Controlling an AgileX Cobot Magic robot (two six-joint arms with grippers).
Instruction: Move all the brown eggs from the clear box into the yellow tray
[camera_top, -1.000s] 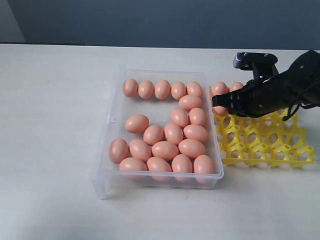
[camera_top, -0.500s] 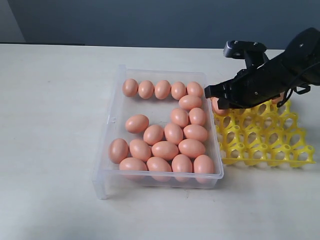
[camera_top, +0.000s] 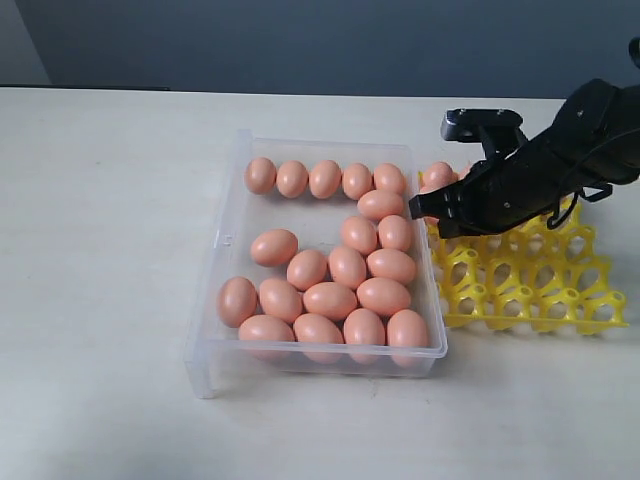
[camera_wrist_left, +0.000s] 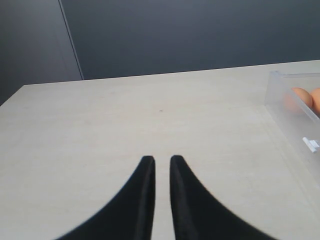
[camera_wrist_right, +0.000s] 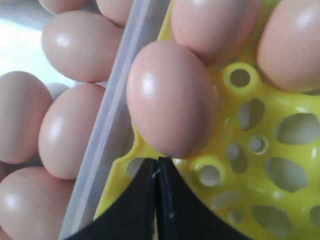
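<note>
The clear box (camera_top: 222, 240) sits mid-table with the brown eggs (camera_top: 330, 300) still in it: a row along the far wall and a packed cluster toward the near right corner. The yellow tray (camera_top: 540, 290) lies just beside its right wall. A few eggs already sit in the tray's far-left cups, one of them (camera_wrist_right: 170, 97) seen close in the right wrist view. The box's right wall runs between the two groups, and the black arm hides much of the tray's far rows. The right gripper (camera_top: 418, 207) hangs over that seam with its fingers (camera_wrist_right: 150, 200) pressed together and holding nothing. Its tips are just short of the seated egg (whether they touch it I cannot tell). The left gripper (camera_wrist_left: 161, 160) is off over bare table (camera_top: 100, 250), with a narrow gap between its fingers and nothing in it. The tabletop is pale beige and matte, and a dark blue-grey wall (camera_top: 300, 40) stands behind it.
</note>
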